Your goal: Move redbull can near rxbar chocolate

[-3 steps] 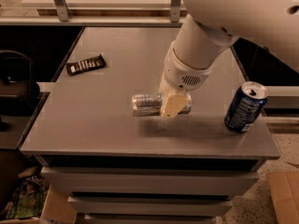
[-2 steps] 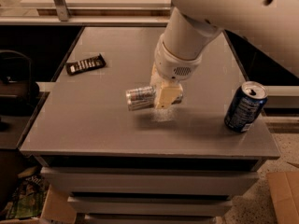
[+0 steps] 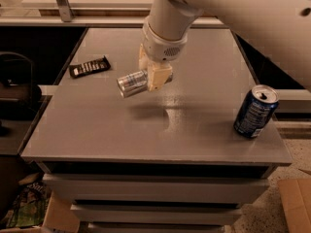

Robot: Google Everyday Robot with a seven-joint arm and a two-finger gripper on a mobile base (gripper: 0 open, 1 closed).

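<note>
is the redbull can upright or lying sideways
Sideways: the redbull can lies horizontal in the hand, which is shut on it above the middle of the table, one end facing left.

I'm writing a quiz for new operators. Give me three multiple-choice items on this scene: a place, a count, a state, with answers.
1. Where on the table does the rxbar chocolate lie? A far left; B near right; C centre front.
2. How many cans show? A one; B two; C three.
3. How is the redbull can? A standing upright; B held sideways in the gripper, off the table; C lying flat on the table.
Answers: 1 A, it lies left of the gripper. 2 B, redbull can plus blue soda can. 3 B, the gripper is shut on it, shadow below.
</note>
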